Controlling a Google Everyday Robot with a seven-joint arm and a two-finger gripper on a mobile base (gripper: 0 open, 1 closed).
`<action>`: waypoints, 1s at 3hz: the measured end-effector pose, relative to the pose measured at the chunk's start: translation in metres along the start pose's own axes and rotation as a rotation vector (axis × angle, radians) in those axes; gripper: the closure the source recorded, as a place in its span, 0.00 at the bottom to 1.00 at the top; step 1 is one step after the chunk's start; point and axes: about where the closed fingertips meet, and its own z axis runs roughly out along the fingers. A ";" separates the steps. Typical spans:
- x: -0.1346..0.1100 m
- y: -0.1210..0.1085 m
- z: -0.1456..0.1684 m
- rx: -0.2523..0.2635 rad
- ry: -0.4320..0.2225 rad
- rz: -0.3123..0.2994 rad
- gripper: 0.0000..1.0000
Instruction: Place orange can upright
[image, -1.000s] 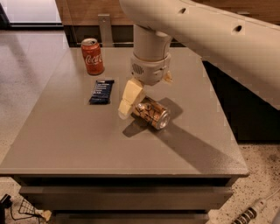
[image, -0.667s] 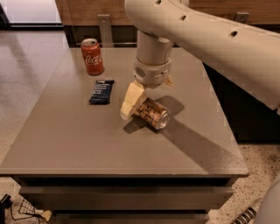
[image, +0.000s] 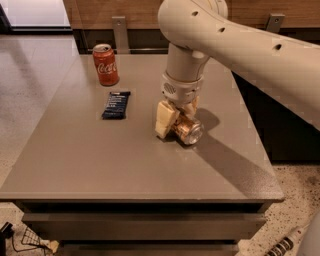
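The orange can (image: 188, 131) lies on its side on the grey table (image: 100, 160), right of centre, its silver end facing the front right. My gripper (image: 176, 123) comes down from above and is closing around the can. One cream finger (image: 164, 119) presses against the can's left side, and the other finger (image: 190, 107) sits behind it. The can still rests on the table, tilted slightly. The large white arm (image: 235, 45) reaches in from the upper right.
A red Coca-Cola can (image: 106, 65) stands upright at the table's back left. A dark blue snack bar (image: 116, 104) lies flat in front of it. The table's right edge (image: 260, 145) is close to the orange can.
The gripper has shifted to the right and the orange can has moved right with it. The arm has swung slightly. The red can and the snack bar have not moved.
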 end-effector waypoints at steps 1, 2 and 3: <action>0.000 0.000 0.000 -0.001 -0.003 -0.001 0.57; 0.000 0.000 -0.002 -0.001 -0.003 -0.001 0.81; 0.000 0.000 -0.002 -0.001 -0.003 -0.001 1.00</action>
